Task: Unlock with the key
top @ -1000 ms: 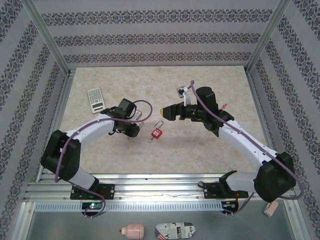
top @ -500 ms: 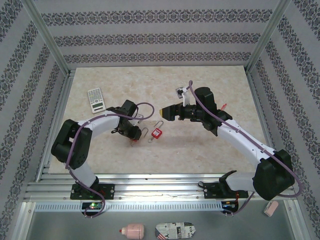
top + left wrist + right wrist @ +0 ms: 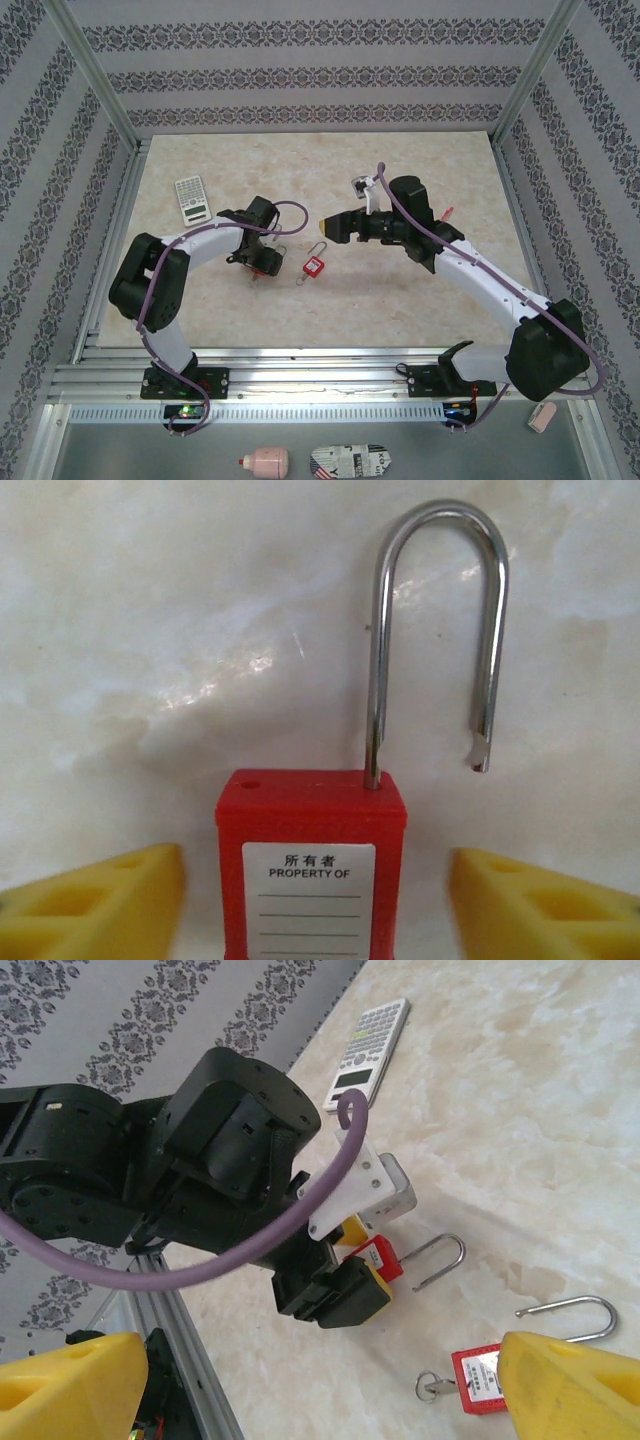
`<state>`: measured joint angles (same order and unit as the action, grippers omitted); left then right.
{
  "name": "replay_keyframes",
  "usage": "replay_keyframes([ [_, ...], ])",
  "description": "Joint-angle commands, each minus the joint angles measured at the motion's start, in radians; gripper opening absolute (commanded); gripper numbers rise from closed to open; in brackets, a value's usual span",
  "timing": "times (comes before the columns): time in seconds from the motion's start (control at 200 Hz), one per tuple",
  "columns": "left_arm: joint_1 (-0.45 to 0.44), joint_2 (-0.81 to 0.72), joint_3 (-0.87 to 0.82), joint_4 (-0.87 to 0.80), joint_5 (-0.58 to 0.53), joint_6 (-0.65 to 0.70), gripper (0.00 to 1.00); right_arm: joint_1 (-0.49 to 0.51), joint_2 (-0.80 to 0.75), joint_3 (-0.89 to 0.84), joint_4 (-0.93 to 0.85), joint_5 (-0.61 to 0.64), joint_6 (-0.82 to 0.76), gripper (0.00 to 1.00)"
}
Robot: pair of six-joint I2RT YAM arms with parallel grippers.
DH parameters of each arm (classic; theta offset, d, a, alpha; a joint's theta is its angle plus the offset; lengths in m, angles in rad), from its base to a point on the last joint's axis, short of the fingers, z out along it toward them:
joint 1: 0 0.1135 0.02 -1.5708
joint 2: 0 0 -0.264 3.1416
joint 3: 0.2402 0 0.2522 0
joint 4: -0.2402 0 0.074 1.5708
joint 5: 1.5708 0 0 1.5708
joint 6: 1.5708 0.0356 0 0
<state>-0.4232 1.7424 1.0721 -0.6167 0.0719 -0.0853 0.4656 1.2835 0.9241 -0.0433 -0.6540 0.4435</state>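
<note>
A red padlock (image 3: 312,870) with a white label lies flat on the marble table between the yellow fingers (image 3: 100,905) of my left gripper (image 3: 315,910). Those jaws are open, with a gap to the lock on each side. Its steel shackle (image 3: 440,630) is sprung, the free end out of the body. In the top view my left gripper (image 3: 265,262) sits low over this lock. A second red padlock (image 3: 314,265) lies just to its right, with a key (image 3: 432,1387) in its base. My right gripper (image 3: 335,222) hovers open above and behind it.
A white calculator (image 3: 192,199) lies at the back left of the table. The aluminium frame rail (image 3: 300,360) runs along the near edge, and patterned walls close in the other three sides. A small red item (image 3: 450,212) lies by the right arm.
The left arm's elbow has drawn inward while its gripper stayed low by the padlock, and its jaws have parted off the lock. The right arm has barely moved.
</note>
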Motion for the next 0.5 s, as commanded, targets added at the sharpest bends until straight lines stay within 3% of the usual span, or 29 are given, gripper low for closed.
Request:
replay_keyframes([
  [0.0, 0.007, -0.07, 0.037, -0.036, -0.009, -0.059, 0.96, -0.029, -0.053, -0.032, 0.007, -0.004, 0.016, 0.91],
  [0.045, 0.009, -0.098, 0.049, -0.04, -0.011, -0.074, 1.0, -0.043, -0.072, -0.04, -0.012, 0.0, 0.014, 0.91],
  [0.205, 0.071, -0.274, 0.03, -0.018, -0.058, -0.172, 1.0, -0.149, -0.17, -0.093, -0.116, 0.089, -0.005, 0.94],
  [0.295, 0.151, -0.443, -0.115, 0.154, -0.073, -0.274, 1.0, -0.203, -0.233, -0.154, -0.216, 0.367, -0.083, 0.98],
  [0.41, 0.207, -0.632, -0.36, 0.424, -0.275, -0.324, 1.0, -0.263, -0.301, -0.294, -0.144, 0.655, -0.121, 0.98],
  [0.495, 0.239, -0.707, -0.503, 0.602, -0.465, -0.255, 1.0, -0.303, -0.307, -0.366, -0.05, 0.785, -0.169, 0.98],
])
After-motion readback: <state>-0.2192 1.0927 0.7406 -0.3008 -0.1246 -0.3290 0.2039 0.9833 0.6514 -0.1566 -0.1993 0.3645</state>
